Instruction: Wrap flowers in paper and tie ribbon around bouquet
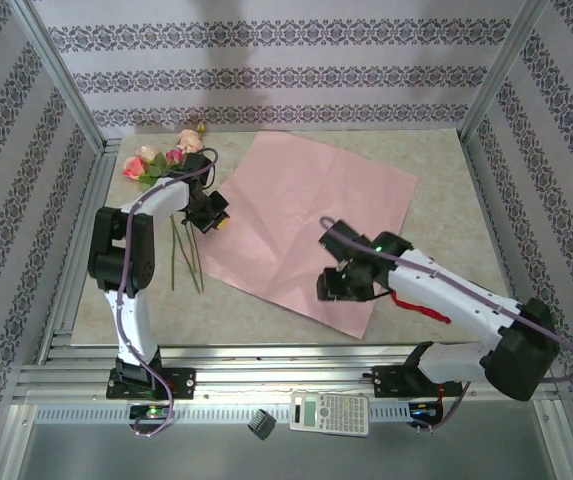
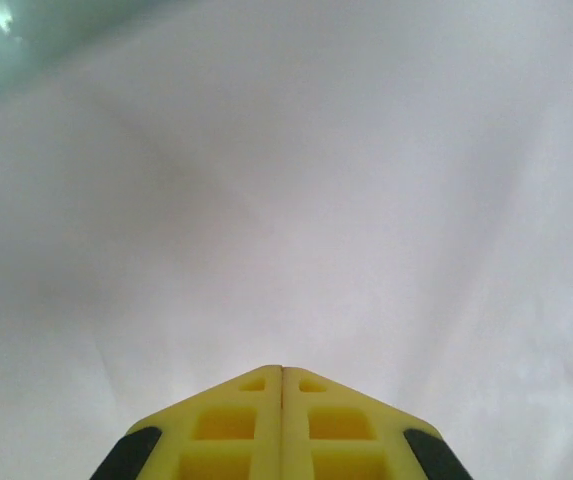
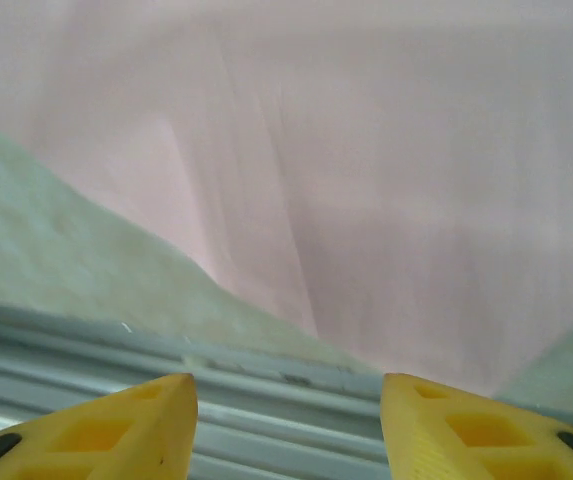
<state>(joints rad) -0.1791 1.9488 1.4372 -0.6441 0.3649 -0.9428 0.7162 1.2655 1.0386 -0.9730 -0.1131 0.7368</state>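
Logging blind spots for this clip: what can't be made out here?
Top view: the ribbon runs under the right arm, hiding its length.
Top view: the left arm crosses the flowers, covering the upper stems.
Left wrist view: the left tool is closed; whether it pinches the paper cannot be told.
Top view: a black object at the near edge is too small to identify.

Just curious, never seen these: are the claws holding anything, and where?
Right gripper open, empty. Left gripper shut at the paper's left edge; a pinch cannot be told.
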